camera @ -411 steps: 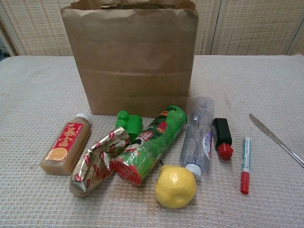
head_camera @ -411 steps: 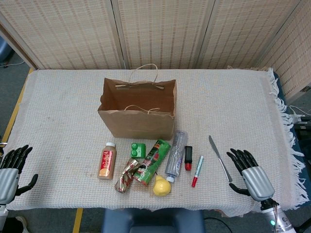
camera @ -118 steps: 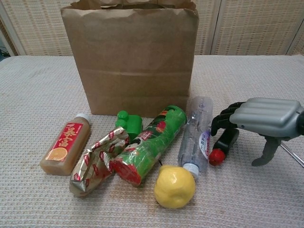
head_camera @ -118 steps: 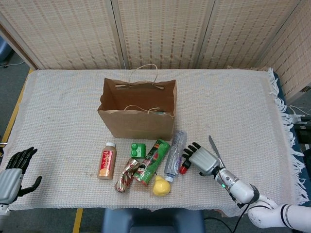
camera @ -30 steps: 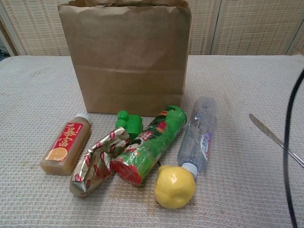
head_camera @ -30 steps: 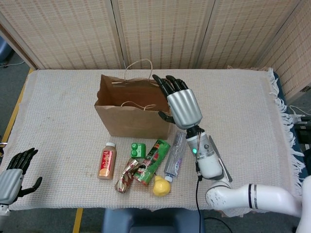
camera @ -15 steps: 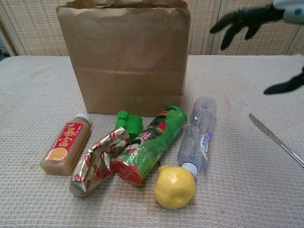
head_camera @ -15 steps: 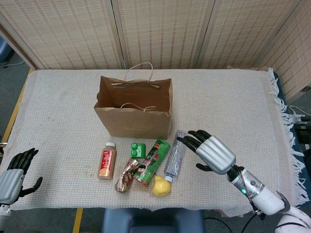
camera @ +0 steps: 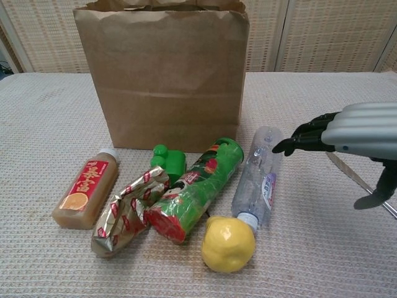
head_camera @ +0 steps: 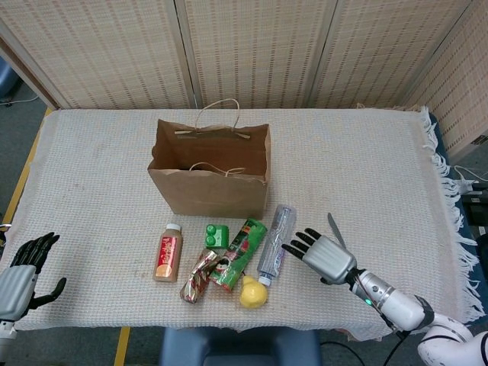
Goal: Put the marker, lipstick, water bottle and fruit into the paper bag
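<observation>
Marker and lipstick no longer lie out; water bottle (camera: 257,180) and fruit (camera: 228,243) wait near the paper bag (head_camera: 209,171), right hand (head_camera: 324,255) spread empty, left hand (head_camera: 21,273) idle and spread

The brown paper bag (head_camera: 210,183) stands upright and open on the worktop, handles up; I cannot see what lies inside. In front of it the clear water bottle (camera: 258,176) lies on its side, white cap toward me, base toward the bag. The yellow fruit (camera: 228,244) rests just beside that cap, at the nearest edge of the group.
</observation>
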